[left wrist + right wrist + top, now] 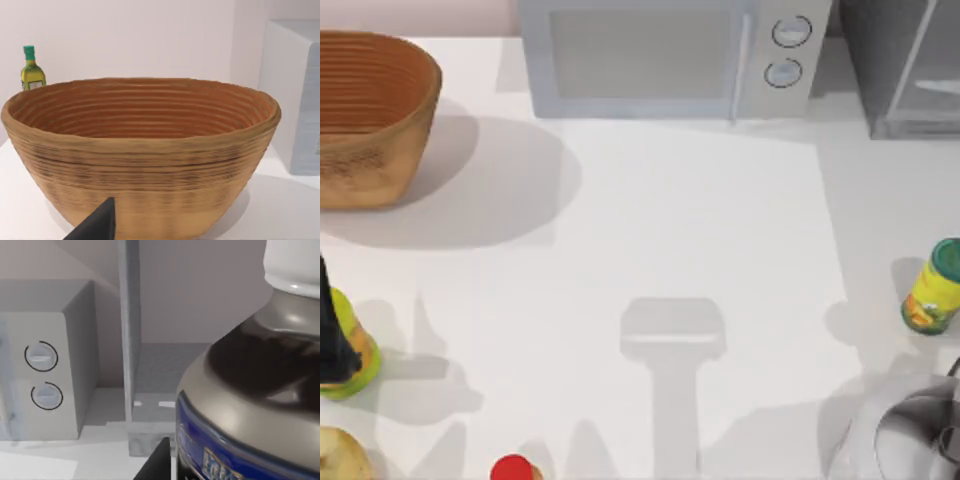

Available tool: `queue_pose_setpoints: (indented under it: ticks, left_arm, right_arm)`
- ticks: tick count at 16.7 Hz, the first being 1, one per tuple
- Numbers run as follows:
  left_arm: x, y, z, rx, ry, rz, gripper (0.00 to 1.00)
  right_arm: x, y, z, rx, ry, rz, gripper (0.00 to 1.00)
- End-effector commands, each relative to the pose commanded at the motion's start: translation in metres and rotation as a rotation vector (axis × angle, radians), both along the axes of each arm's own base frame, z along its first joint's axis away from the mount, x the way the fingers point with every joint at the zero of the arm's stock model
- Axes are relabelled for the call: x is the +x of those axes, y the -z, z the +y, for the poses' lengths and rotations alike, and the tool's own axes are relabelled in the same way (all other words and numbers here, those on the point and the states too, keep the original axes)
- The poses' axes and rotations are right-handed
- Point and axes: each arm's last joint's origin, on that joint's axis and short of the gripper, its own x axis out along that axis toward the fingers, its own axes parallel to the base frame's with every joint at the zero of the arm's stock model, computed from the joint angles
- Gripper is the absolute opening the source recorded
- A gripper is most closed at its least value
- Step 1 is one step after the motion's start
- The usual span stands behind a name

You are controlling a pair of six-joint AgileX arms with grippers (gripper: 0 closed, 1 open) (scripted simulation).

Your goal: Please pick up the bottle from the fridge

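You're seeing dark brown white-capped bottle (250, 390) standing upright, close against right gripper; grip state unclear; fridge (150, 385) beyond.

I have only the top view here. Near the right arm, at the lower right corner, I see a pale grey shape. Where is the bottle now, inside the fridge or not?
Observer: Not inside. The right wrist view has the bottle right before the camera, by the right gripper, with the fridge behind it, farther off.
Operator: How does it look?
Observer: White cap, dark brown body, blue label.
Operator: And the left arm?
Observer: The left gripper is at the top view's left edge; its wrist view faces the basket, with a small green-capped flask behind it.
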Motion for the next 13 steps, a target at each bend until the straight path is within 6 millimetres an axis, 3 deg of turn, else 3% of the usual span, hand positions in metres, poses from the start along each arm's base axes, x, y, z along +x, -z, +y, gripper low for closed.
queue_pose_setpoints:
  ticks: [5,13]
  left_arm:
    - [0.000,0.000,0.000,0.000,0.000,0.000,1.00]
    - [0.000,0.000,0.000,0.000,0.000,0.000,1.00]
  right_arm:
    - [-0.016,0.033,0.005,0.000,-0.008,-0.007,0.00]
    - [-0.016,0.033,0.006,0.001,-0.005,-0.016,0.00]
